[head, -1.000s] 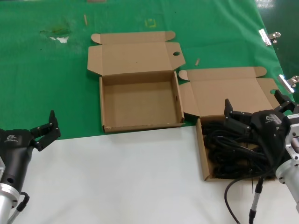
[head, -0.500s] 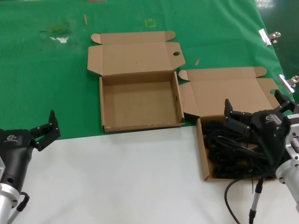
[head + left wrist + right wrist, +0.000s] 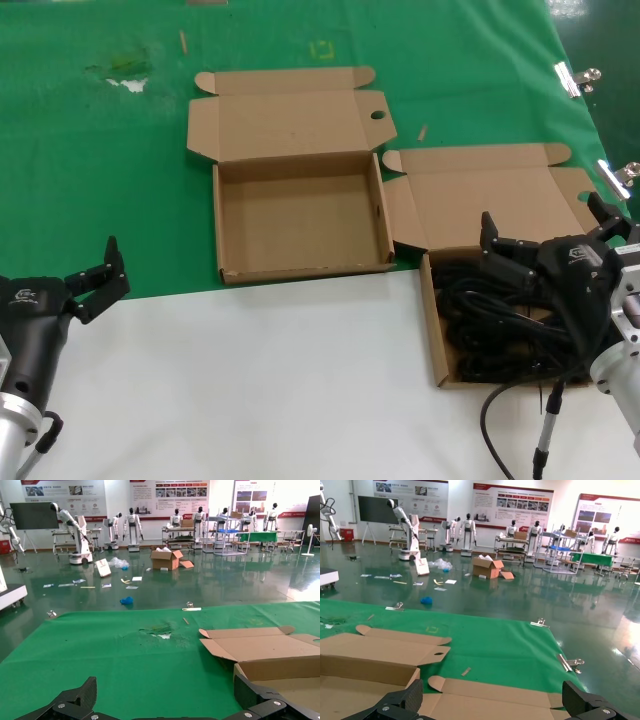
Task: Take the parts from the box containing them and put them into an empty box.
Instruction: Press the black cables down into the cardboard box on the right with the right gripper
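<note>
**Right gripper poised over the cable box, left arm waiting**

We see 2 cardboard mailer boxes lying open with their lids folded back. The empty box (image 3: 300,220) sits wholly on the green cloth (image 3: 100,150), toward the middle of the work area. The box holding the cables (image 3: 432,330) lies just beside it on our right, its tray reaching onto the white table surface (image 3: 260,380) while its lid rests on the cloth. We judge that the folded-back lids give clear access from above to both trays, and that the close spacing keeps the transfer short.

The black power cables (image 3: 490,335) lie as 1 tangled heap inside the right-hand tray; we cannot separate single bundles. None has reached the empty box, so we judge the task is at its first pick.

Our right gripper (image 3: 550,235) hovers over the far end of that tray, above the heap. Its fingers (image 3: 492,240) are spread wide and pinch nothing; the right wrist view shows both tips far apart. They do not touch the cables.

Our left gripper (image 3: 98,280) waits at the near left, at the cloth's edge, fingers also spread and holding nothing.
</note>
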